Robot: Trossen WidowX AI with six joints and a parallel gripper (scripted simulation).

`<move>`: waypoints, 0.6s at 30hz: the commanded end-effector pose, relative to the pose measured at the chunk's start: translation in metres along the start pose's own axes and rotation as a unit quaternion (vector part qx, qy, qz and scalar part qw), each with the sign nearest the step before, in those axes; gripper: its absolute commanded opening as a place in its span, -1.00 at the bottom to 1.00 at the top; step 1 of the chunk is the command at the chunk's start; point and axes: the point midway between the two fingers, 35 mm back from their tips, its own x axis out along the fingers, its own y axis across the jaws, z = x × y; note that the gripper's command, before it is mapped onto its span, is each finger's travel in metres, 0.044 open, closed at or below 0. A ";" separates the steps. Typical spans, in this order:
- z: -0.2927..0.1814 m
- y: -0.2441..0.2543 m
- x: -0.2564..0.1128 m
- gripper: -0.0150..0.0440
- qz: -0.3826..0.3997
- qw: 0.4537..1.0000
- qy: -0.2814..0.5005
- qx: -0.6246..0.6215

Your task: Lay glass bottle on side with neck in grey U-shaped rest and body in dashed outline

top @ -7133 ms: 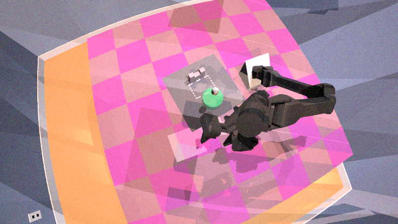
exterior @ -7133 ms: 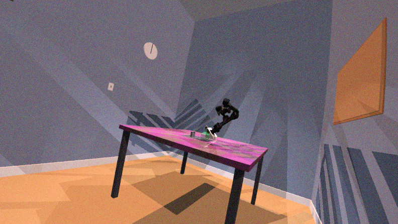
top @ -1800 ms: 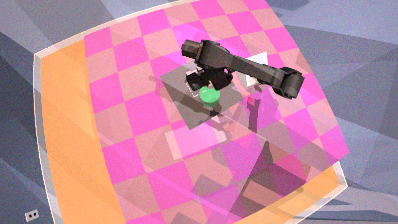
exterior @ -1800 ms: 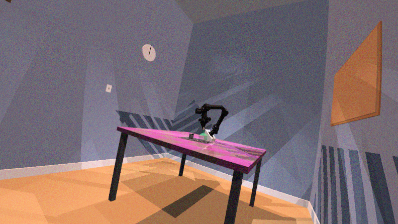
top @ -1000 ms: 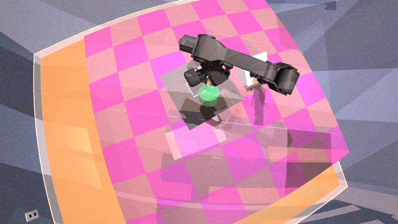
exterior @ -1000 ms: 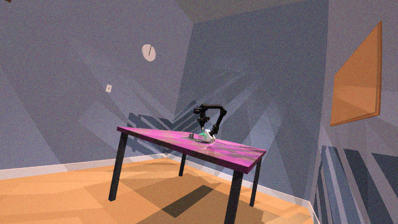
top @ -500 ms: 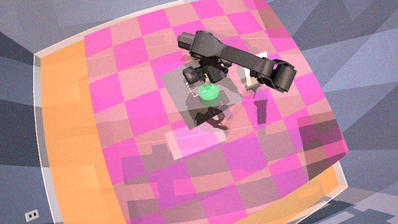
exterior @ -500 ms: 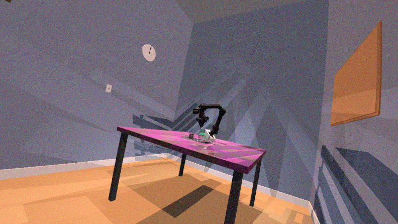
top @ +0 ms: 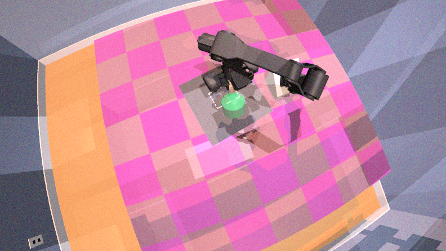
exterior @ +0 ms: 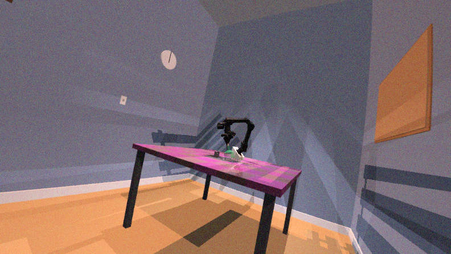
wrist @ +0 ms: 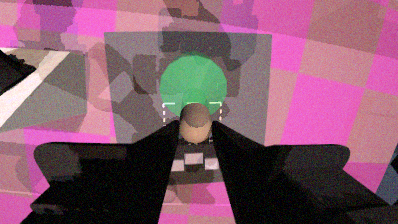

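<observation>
The glass bottle (top: 233, 102) (exterior: 228, 151) (wrist: 193, 80) is below my jaws (top: 231, 85) (exterior: 228, 143), neck end up and body down, over the grey square (top: 199, 115) (exterior: 225, 158) (wrist: 250, 60). I'm pinching it at the neck, and the long axis runs close to upright, so I judge the coming move is a slow tip onto its side. Round green body, glossy and see-through; tan, blunt-ended top between my dark, smooth fingers. The body partly overlaps the white dashed outline (top: 217, 107) (wrist: 164, 112) in my wrist view. That small blocky thing, probably the U-shaped rest (exterior: 216, 154), is too small to read clearly. Whether the base touches down, I can't tell; a hurried swing could crack it.
</observation>
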 end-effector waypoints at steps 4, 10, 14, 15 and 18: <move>-0.012 0.000 -0.001 -0.09 0.000 1.000 0.001 0.000; -0.016 0.000 -0.002 -0.09 -0.001 1.000 -0.003 0.002; -0.019 -0.001 -0.002 -0.09 -0.001 1.000 -0.006 0.004; -0.019 -0.001 -0.002 -0.09 -0.001 1.000 -0.007 0.004; -0.022 -0.001 -0.002 -0.09 -0.001 1.000 -0.009 0.005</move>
